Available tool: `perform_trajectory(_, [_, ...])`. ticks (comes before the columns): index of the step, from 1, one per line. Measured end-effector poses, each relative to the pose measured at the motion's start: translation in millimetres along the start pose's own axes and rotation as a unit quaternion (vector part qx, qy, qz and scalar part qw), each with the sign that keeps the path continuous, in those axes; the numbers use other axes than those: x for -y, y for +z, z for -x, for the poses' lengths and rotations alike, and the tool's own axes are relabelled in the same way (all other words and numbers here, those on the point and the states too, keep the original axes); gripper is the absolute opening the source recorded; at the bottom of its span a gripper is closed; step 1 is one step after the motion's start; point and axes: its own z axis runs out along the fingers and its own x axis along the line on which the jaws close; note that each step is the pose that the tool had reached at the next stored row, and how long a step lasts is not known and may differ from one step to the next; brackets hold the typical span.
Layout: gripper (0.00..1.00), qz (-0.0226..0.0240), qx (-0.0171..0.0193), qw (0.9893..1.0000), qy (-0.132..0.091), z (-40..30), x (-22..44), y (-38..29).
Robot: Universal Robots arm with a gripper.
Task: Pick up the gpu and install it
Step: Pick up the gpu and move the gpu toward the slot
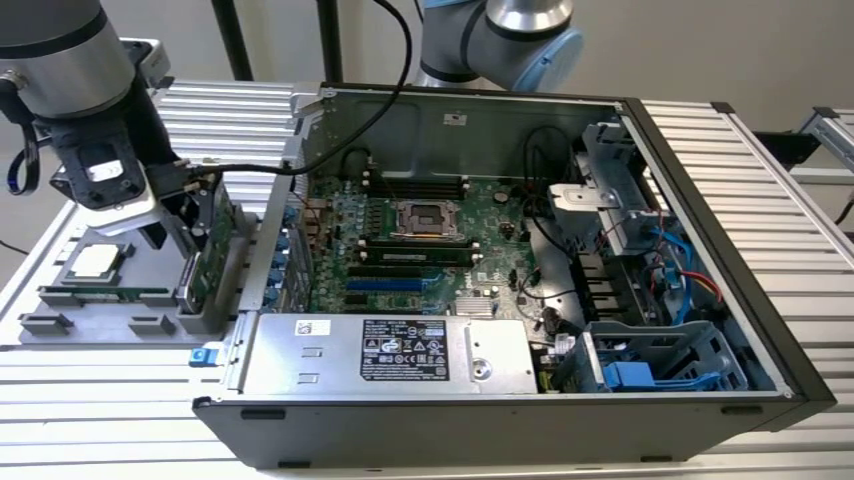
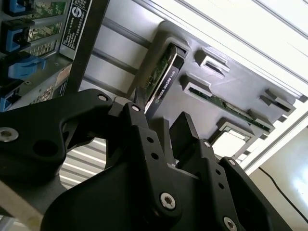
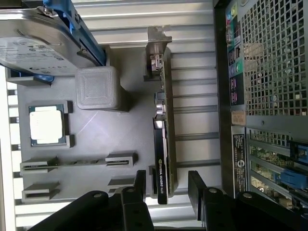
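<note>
Since the green, black-shrouded gpu card (image 3: 161,159) is standing edgewise in a grey holder (image 3: 96,139) at the computer case's (image 1: 400,440) nine o'clock in the exterior view, the black gripper (image 3: 168,183) is straddling it, spread wide.

The silver-grey tubular robot arm (image 1: 64,50) is occupying the upper left of the exterior view, with its wrist (image 1: 100,170) pointing downward. The black two-finger metal gripper (image 1: 167,235) is hanging beneath it. In both wrist views its fingers (image 3: 140,185) are standing apart.
</note>
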Motion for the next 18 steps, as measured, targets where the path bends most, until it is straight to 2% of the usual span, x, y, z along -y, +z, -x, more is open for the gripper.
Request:
perform_trajectory(6, [1.00, -0.0002, 0.0000, 1.0000, 0.002, -0.3, -1.0, 2.9])
perform_trajectory(18, [1.00, -0.0010, 0.0002, 1.0000, 0.003, -0.7, -7.8, 15.4])
